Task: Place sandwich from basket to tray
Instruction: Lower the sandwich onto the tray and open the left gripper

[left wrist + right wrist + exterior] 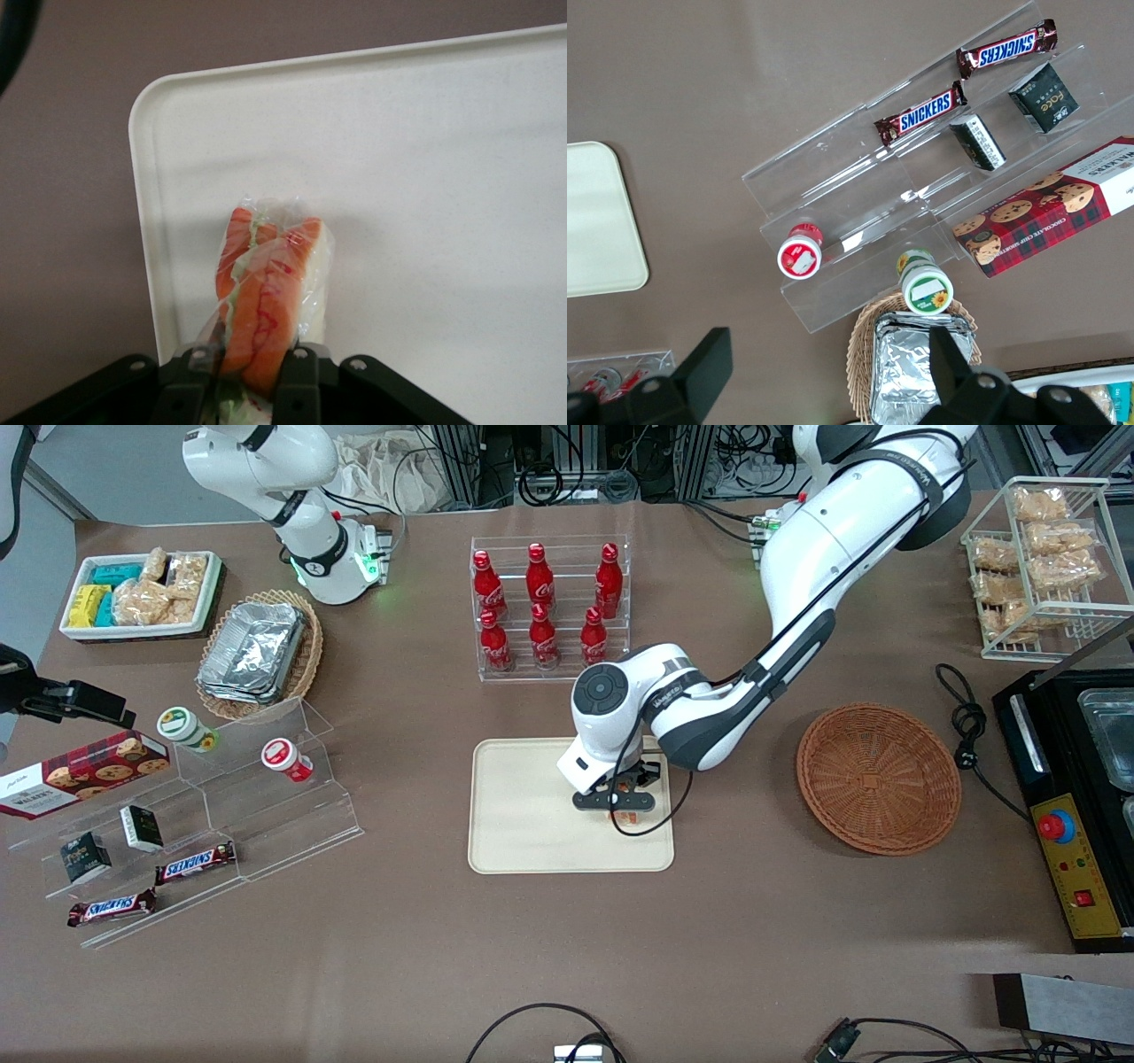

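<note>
Your gripper [617, 802] sits low over the tray [523, 815], just right of centre in the front view, at the tray's end toward the basket [877, 777]. Its fingers [297, 381] are clamped on the sandwich [270, 292], one pad on each flat side of the wedge. From the wrist camera you see the sandwich [627, 819] end-on: clear wrap creased and glinting, orange filling in thick bands along the cut edge, thin pale-green strips between them, white bread showing along one side. It points out from the fingers over the bare cream surface of the tray [425, 177], near a rounded corner. You cannot tell whether its tip touches the tray. The reddish-brown basket at the right of the front view holds nothing.
</note>
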Robot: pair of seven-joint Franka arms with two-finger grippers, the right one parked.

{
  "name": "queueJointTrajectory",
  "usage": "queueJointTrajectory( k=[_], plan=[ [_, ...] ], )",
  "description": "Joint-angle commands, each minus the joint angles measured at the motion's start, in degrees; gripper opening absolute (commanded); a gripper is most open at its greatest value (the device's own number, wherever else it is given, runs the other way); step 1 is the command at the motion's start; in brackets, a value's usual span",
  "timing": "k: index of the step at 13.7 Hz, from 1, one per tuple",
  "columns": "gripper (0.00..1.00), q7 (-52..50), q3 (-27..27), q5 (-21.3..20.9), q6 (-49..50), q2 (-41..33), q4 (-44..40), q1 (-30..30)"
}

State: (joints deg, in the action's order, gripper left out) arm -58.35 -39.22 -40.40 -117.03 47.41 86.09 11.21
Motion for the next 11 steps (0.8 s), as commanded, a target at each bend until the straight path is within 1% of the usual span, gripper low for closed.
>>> queueJointTrajectory(
  k=[1, 3, 4, 5, 6, 11],
  plan=[
    [0.26, -3.2, 5.0, -1.0, -3.1, 0.9, -1.5, 4.9],
    [0.26, -3.3, 5.9, -0.9, -3.2, 1.0, -1.5, 5.5],
    [0.3, -3.3, 5.9, -0.9, -3.2, 0.9, -1.5, 5.5],
    [0.63, -3.2, 5.9, -0.9, -3.2, 0.9, -1.5, 5.5],
    [1.0, -2.8, 5.9, -1.0, -3.2, 0.9, -1.5, 5.4],
    [1.0, -3.0, 5.9, -0.8, -3.1, 0.8, -1.6, 5.1]
  ],
)
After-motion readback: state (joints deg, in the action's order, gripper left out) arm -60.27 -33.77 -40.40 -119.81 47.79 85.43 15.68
